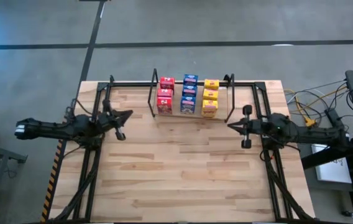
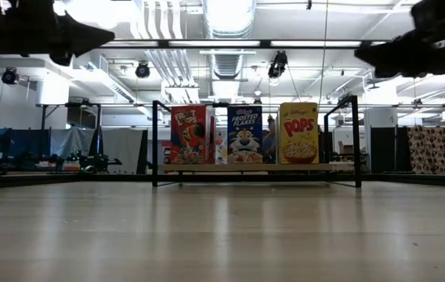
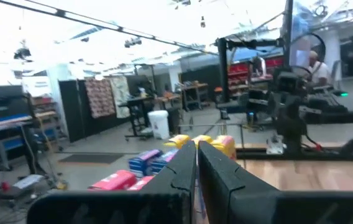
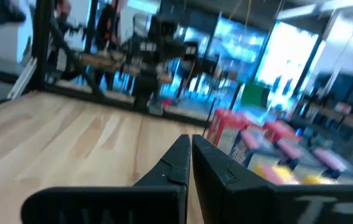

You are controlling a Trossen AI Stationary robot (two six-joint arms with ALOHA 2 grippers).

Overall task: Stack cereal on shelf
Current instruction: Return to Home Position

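I count three red Froot Loops boxes (image 1: 165, 96), three blue Frosted Flakes boxes (image 1: 189, 95) and three yellow Corn Pops boxes (image 1: 210, 98) on the shelf (image 1: 223, 109); left gripper (image 1: 128, 114) and right gripper (image 1: 230, 125) hover aside, fingers pressed together.

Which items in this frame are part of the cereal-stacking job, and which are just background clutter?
Job: red cereal boxes, blue cereal boxes, yellow cereal boxes, all on the shelf; left pincer and right pincer, both shut, raised clear on either side.
Lying about: yellow cables beside the table's right edge; white bin on the floor beyond.
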